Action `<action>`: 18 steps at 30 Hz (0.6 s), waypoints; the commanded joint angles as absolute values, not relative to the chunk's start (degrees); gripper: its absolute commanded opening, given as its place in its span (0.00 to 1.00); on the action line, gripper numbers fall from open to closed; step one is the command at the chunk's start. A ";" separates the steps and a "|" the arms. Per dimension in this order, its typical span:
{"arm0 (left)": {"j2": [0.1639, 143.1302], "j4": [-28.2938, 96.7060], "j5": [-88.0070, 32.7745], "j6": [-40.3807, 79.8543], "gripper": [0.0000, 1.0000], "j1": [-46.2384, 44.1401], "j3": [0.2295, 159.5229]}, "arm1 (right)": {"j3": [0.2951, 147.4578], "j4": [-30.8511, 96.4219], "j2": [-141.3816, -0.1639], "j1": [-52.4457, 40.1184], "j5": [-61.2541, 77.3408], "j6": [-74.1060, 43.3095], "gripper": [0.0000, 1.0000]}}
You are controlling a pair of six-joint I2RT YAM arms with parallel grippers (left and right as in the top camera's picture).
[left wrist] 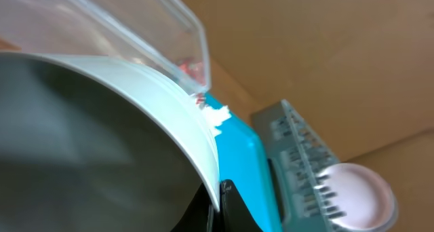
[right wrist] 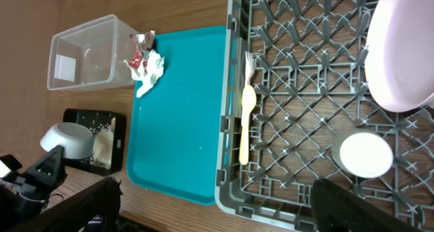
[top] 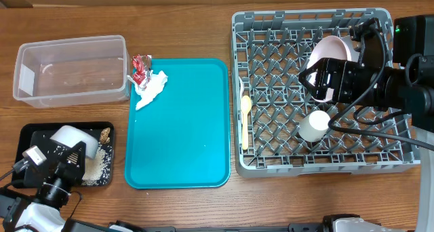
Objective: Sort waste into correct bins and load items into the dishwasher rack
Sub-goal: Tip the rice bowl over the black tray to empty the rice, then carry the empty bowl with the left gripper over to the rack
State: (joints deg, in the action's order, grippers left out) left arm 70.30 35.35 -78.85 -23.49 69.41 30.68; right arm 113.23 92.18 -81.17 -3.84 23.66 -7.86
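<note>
My left gripper [top: 51,157] is shut on the rim of a pale grey bowl [top: 71,140], held tilted over the black tray [top: 30,133]. The tray holds white rice [top: 102,165] and a brown morsel [top: 105,133]. In the left wrist view the jaws [left wrist: 218,191] pinch the bowl's rim [left wrist: 169,96]. The red-and-silver wrapper [top: 140,68] and white napkin [top: 150,89] lie at the teal tray's far left corner, beside the clear tub [top: 71,69]. My right gripper [top: 319,79] is open and empty above the grey rack [top: 319,165]. The rack holds a pinkish plate [top: 332,50], a white cup [top: 315,125], a cream spoon [top: 245,113] and a white fork [top: 242,88].
The teal tray [top: 180,130] lies between the bins and the rack. In the right wrist view my fingers [right wrist: 217,205] spread wide over the rack. Black cables run from the right arm over the rack's right side.
</note>
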 commanded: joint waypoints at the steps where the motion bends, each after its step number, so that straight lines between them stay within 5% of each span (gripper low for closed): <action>1: 66.85 38.13 -85.60 -23.05 0.04 67.64 32.12 | 113.60 91.88 -80.82 -4.05 25.34 -7.53 0.91; 9: 51.29 50.19 -70.78 -23.88 0.04 57.63 43.94 | 113.62 91.29 -80.18 -4.05 26.22 -7.53 0.90; 18: 45.47 52.84 -56.07 -16.73 0.04 28.58 59.75 | 113.62 86.15 -80.14 -3.88 25.80 -10.59 0.90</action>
